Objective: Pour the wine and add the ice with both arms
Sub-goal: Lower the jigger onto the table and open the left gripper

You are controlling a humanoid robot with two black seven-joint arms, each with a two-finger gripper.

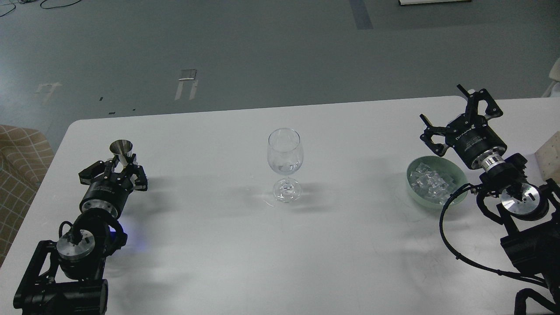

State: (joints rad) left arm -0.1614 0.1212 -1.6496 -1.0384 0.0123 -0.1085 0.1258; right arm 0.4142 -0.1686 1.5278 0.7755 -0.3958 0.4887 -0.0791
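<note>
- The clear stemmed wine glass [285,164] stood upright near the middle of the white desk [218,245], well apart from both arms; I could make out something clear low in its bowl, but not whether it was wine or only glare.
- The ice [431,181], a heap of small clear glassy cubes, lay in a pale green shallow bowl [455,173] to the right of the glass, near the desk's right side.
- My right end effector [455,120] hung just beyond and above that bowl's far rim, its black claw fingers spread wide and empty, grasping nothing.
- On the left, a small silver metal jigger cup [121,151] stood upright, narrow at the waist. My left end effector [119,175] sat at its base with fingers either side of it; I judged it was clenched on the cup, though the contact itself was hard to see. I could not see into the cup, so I could not say whether it held any wine.
- Risks as I judged them: the jigger was held low, so tilting it on the way over could spill early or let it slip. The glass is tall on a narrow foot, and a nudge on its rim from either arm could topple it. The cubes looked slick and small for wide claws, so one might pop out, and pressing down on the bowl's rim could tip it.
</note>
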